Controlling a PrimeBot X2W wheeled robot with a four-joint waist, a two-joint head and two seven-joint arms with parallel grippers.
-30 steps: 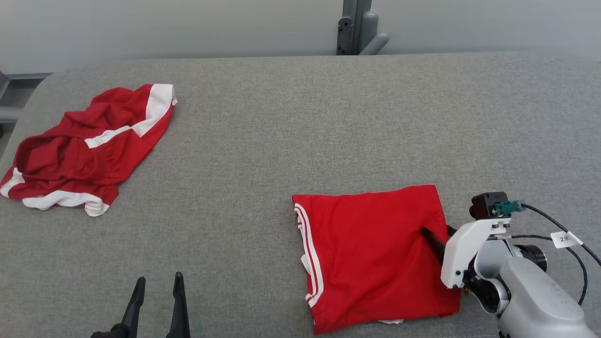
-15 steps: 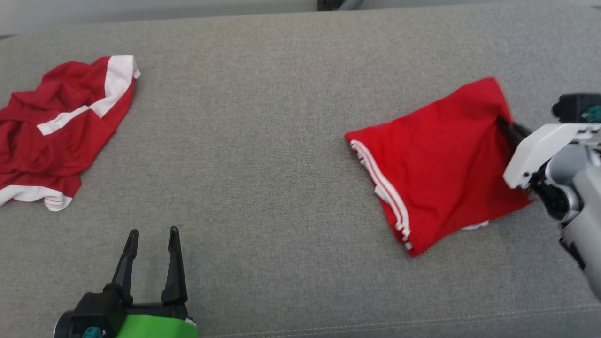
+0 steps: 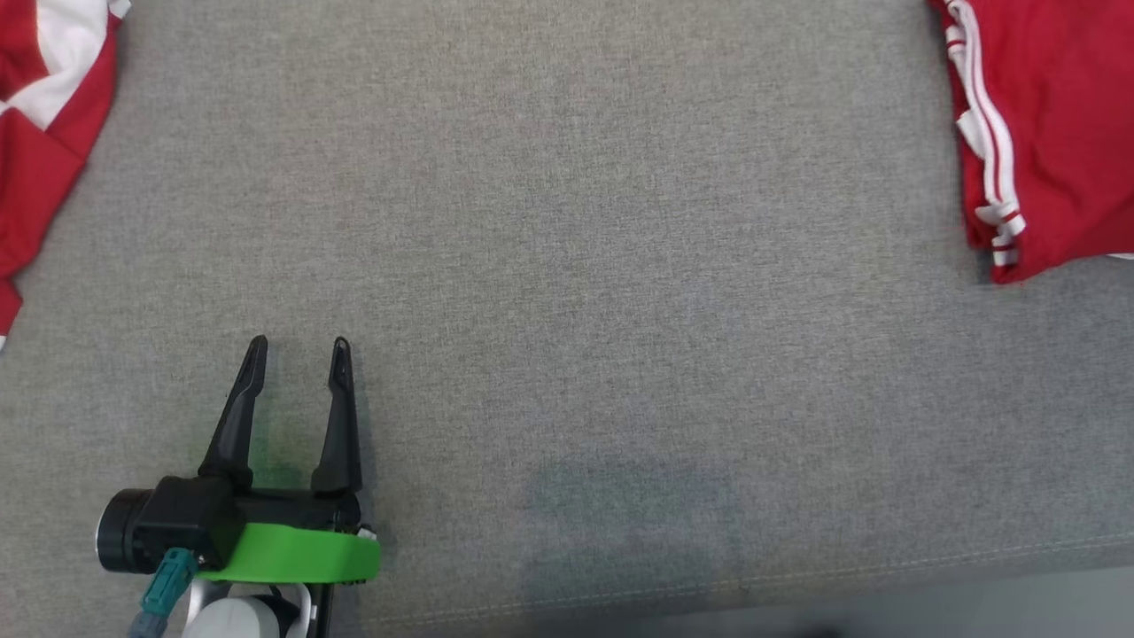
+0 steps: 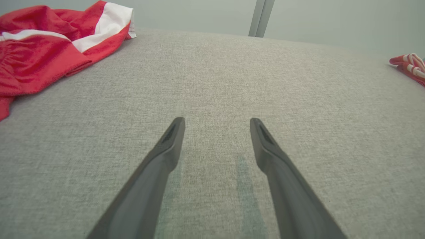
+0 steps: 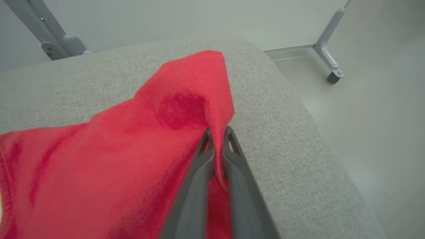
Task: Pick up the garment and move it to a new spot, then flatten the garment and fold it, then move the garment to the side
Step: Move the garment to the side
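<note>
**Spotter:** What sits nearest to you?

**Operator:** My left gripper, low on the left of the head view. Its fingers stand apart with nothing between them, hovering just over the grey fabric tabletop. A faint shadow lies under it.

**Spotter:** And ahead of it?

**Operator:** Bare grey cloth. Further out on my left lies a crumpled red and white garment, bunched near the tabletop's far edge and well apart from the left gripper.

**Spotter:** Where is the piece you are working on?

**Operator:** The folded red garment is far over on my right, lying on the tabletop, with its white-striped edge turned toward the middle. My right gripper has its fingers pressed together on a pinch of the red cloth at the garment's right side. The fabric rises in a ridge to the fingertips.

**Spotter:** Anything close by there?

**Operator:** The tabletop's rounded corner is just beside the grip. Past it I see the pale floor, a grey frame leg on a small foot, and a plain wall behind.
</note>
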